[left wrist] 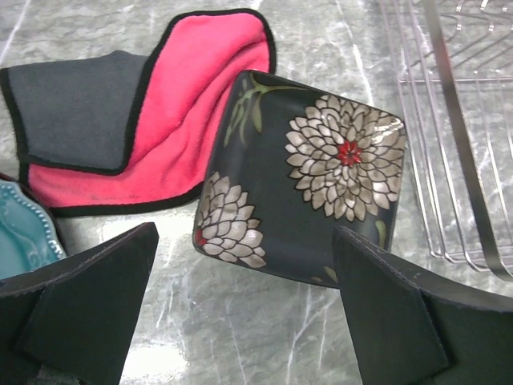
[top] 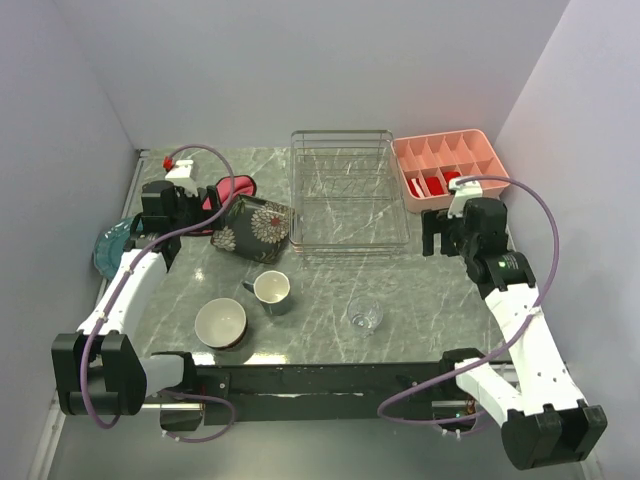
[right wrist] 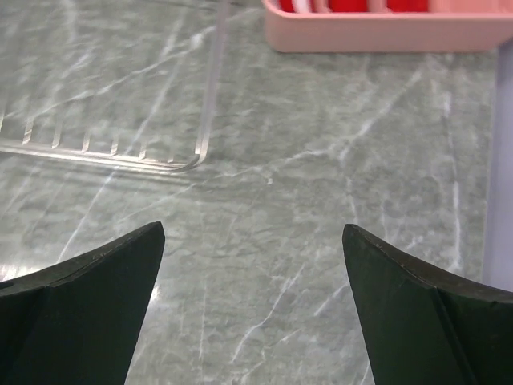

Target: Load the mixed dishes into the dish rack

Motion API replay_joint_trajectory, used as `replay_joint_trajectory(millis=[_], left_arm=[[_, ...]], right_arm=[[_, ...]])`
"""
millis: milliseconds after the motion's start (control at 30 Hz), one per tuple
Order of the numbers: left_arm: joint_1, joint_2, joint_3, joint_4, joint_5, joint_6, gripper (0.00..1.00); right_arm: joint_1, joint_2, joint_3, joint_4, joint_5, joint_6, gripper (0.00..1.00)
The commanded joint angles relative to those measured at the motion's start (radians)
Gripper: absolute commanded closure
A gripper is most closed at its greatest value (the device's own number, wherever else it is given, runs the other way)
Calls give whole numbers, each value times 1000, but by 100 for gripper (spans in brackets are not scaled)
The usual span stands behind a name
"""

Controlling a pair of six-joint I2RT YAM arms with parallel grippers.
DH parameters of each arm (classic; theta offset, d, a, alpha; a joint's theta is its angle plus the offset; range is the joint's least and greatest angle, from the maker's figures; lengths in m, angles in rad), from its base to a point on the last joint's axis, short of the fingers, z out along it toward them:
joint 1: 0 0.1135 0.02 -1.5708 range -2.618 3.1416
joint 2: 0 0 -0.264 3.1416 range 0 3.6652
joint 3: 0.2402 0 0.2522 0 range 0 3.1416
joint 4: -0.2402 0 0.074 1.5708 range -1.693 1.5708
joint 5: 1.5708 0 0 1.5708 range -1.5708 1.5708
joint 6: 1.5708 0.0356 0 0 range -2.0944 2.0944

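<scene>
Hovering wide open and empty, the left hand [left wrist: 246,241] frames the square flowered plate [left wrist: 313,176], left of centre, just beside the dish rack [top: 297,190]. The right hand [right wrist: 253,233] gapes empty, right of the rack.

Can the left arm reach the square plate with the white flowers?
Probably yes. The left gripper is open and points straight at the square dark plate with white flowers, with nothing between them.

Left hand [top: 190,215]: jaws wide apart, empty, arm reaching forward.
Right hand [top: 440,238]: jaws wide apart, empty, arm reaching forward.
</scene>
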Motion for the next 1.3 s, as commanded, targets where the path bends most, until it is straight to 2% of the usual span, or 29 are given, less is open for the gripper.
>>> replay_joint_trajectory(millis=[0,67,100,267,367,567,700,967,1267], left_arm=[[3,-16,22,34,82,2,4],[3,-16,28,31,125,-8,3],[3,-14,30,29,145,-15,4],[1,-13,28,23,173,-33,4],[1,-39,24,15,170,-24,4],[1,-108,33,5,165,-32,4],[3,-183,22,-11,159,-33,4],[4,-263,1,-41,148,-44,3],[3,-261,5,-23,161,-76,4]], right_arm=[[2,-76,20,-15,-235,-172,0],[8,-114,17,-101,-507,-330,0],[25,-125,-14,-97,-522,-384,0],[324,-47,-18,-149,-394,-374,1],[381,-21,-29,-135,-381,-327,2],[591,62,-87,-118,-309,-290,4],[697,108,-88,-142,-317,-328,7],[755,198,-73,-127,-280,-324,12],[803,214,-125,-109,-263,-316,27]])
